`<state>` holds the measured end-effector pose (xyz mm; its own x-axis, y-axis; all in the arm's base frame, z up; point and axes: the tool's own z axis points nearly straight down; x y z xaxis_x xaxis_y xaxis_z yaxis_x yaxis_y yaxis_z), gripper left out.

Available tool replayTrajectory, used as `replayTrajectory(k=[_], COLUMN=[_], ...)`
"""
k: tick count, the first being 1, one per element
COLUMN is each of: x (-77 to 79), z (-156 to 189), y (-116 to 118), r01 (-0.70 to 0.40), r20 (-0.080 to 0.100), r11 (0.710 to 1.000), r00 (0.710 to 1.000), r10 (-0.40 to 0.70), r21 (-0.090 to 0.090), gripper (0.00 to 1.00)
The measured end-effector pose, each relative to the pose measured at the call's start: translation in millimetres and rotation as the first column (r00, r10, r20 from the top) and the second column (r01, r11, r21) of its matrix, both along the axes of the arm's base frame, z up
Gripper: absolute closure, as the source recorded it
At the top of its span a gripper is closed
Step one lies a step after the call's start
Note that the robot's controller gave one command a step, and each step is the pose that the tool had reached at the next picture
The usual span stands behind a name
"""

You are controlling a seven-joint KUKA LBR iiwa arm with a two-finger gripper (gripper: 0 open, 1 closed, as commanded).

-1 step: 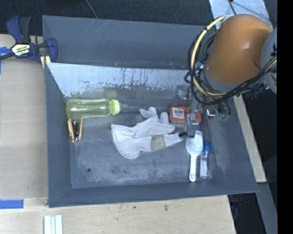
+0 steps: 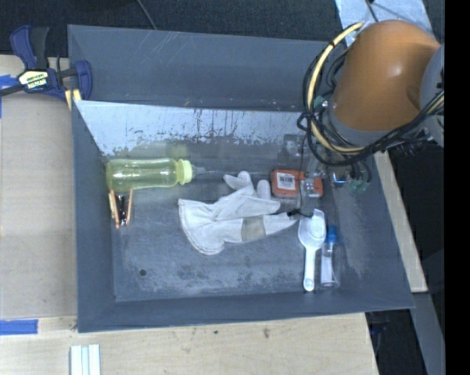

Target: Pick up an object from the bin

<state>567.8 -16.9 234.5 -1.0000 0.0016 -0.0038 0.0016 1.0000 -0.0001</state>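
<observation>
My gripper (image 2: 303, 200) hangs below the arm's orange cover at the right of the bin, low over the floor. Its tip is at the right edge of a crumpled white glove (image 2: 223, 221) that lies in the middle. Right beside it, partly hidden by it, sits a small orange box with a white label (image 2: 285, 182). Just below it, a white plastic spoon (image 2: 312, 244) lies lengthwise, with a small blue and white tube (image 2: 328, 256) at its right side.
A pale yellow-green plastic bottle (image 2: 146, 173) lies on its side at the left of the bin. An orange and black clip (image 2: 120, 209) lies under its left end. The arm with its cables covers the bin's right back corner.
</observation>
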Motion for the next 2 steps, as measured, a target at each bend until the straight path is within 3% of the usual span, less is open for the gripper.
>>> replayTrajectory(k=[1, 2], x=[5.5, -4.1], z=[-41.2, -108.6], y=[1.5, 16.5], r01=[-0.065, -0.035], r20=[0.006, 0.004], r11=[0.998, 0.999], r00=[0.998, 0.999], r10=[0.065, 0.035], r21=[-0.001, 0.000], gripper=[0.00, 0.00])
